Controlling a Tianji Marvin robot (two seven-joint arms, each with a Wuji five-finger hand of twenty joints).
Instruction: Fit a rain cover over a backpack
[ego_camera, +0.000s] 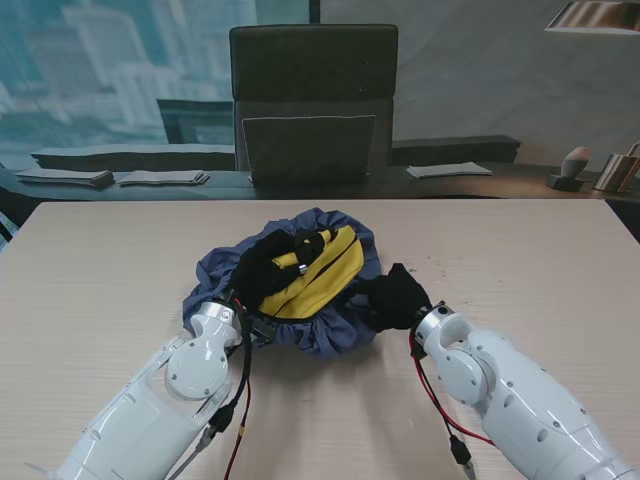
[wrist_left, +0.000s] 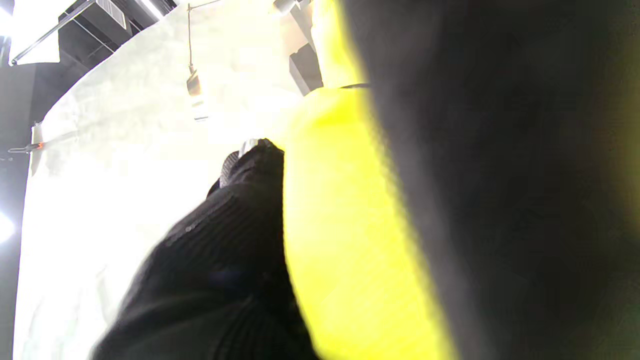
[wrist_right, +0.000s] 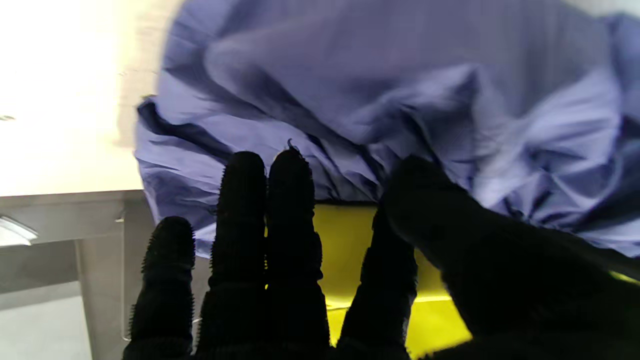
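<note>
Backpack sits in rain cover, no readable writing

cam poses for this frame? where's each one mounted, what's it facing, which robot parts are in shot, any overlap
Stand: above the shoulders, looking down at the table; both white arms, left hand on the yellow backpack, right hand at the blue rain cover.
Left wrist: along the fingers, pressed against the backpack; one black finger, blurred.
Right wrist: along the fingers, facing the rain cover; gloved fingers.
Shared: yellow backpack in all three; rain cover in stand and right wrist.
</note>
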